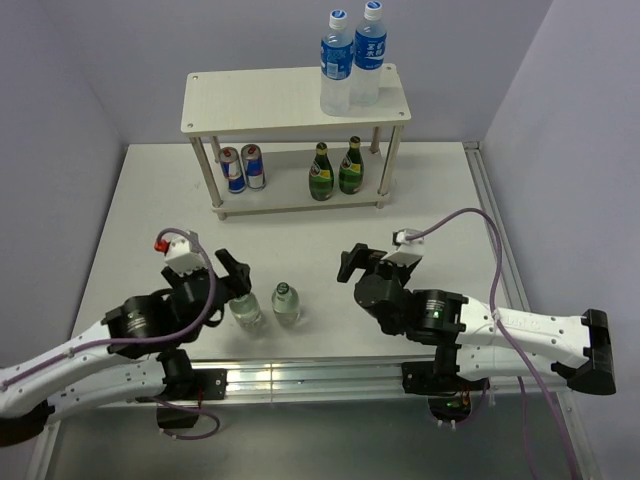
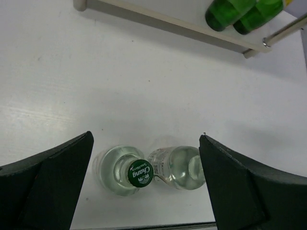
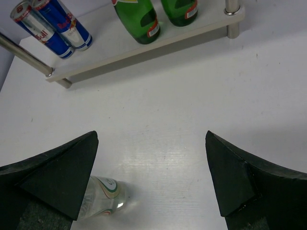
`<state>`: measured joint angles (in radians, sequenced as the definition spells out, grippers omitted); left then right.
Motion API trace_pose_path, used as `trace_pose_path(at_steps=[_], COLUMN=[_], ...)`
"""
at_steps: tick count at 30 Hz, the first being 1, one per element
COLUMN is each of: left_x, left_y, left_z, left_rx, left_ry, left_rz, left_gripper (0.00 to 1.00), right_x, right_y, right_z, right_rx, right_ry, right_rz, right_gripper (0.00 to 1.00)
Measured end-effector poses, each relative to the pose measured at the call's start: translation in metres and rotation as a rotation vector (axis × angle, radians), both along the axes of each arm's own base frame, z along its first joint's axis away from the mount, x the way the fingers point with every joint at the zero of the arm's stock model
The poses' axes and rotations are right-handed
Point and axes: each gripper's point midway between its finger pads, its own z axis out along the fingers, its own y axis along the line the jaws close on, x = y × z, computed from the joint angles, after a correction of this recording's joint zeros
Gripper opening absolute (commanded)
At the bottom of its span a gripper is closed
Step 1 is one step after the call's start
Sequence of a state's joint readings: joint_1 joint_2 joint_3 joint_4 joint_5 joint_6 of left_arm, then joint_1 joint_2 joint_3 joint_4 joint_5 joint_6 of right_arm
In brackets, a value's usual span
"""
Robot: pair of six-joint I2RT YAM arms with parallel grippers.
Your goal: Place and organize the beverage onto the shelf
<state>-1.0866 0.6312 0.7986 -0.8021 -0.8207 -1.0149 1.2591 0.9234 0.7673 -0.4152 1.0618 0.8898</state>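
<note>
Two clear glass bottles with green caps stand side by side near the table's front: the left bottle (image 1: 244, 309) (image 2: 125, 170) and the right bottle (image 1: 287, 303) (image 2: 180, 166). My left gripper (image 1: 233, 275) (image 2: 146, 184) is open above them, neither bottle between its fingers. My right gripper (image 1: 355, 264) (image 3: 152, 184) is open and empty to the right of them; one clear bottle (image 3: 100, 196) shows beside its left finger. The shelf (image 1: 270, 100) stands at the back, with two blue-labelled water bottles (image 1: 352, 58) on top and two cans (image 1: 242, 167) and two green bottles (image 1: 335, 168) below.
The shelf's lower board (image 3: 144, 50) and legs (image 3: 231, 19) show in the right wrist view, with the cans (image 3: 50, 28) and green bottles (image 3: 139, 19) on it. A metal rail (image 1: 310, 378) runs along the front edge. Walls close in left, right and behind.
</note>
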Motion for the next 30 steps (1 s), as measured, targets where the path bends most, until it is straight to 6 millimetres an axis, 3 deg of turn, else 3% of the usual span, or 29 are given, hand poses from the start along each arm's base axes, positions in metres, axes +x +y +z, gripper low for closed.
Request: trace_pose_path(at_steps=[10, 20, 30], left_x=[-0.028, -0.022, -0.02], left_y=[-0.034, -0.027, -0.01], left_z=[-0.055, -0.054, -0.077], left_rx=[0.215, 0.164, 0.297], left_ry=[0.003, -0.071, -0.109], left_rz=[0.102, 0.185, 0.186], left_gripper=[0.99, 0.99, 0.92], right_x=[-0.006, -0.009, -0.009], right_y=[-0.017, -0.025, -0.025], right_z=[-0.013, -0.021, -0.024], right_rx=[-0.008, -0.011, -0.021], right_ry=[0.009, 0.017, 0.023], right_rz=[-0.011, -0.019, -0.021], right_gripper=[1.0, 1.0, 1.0])
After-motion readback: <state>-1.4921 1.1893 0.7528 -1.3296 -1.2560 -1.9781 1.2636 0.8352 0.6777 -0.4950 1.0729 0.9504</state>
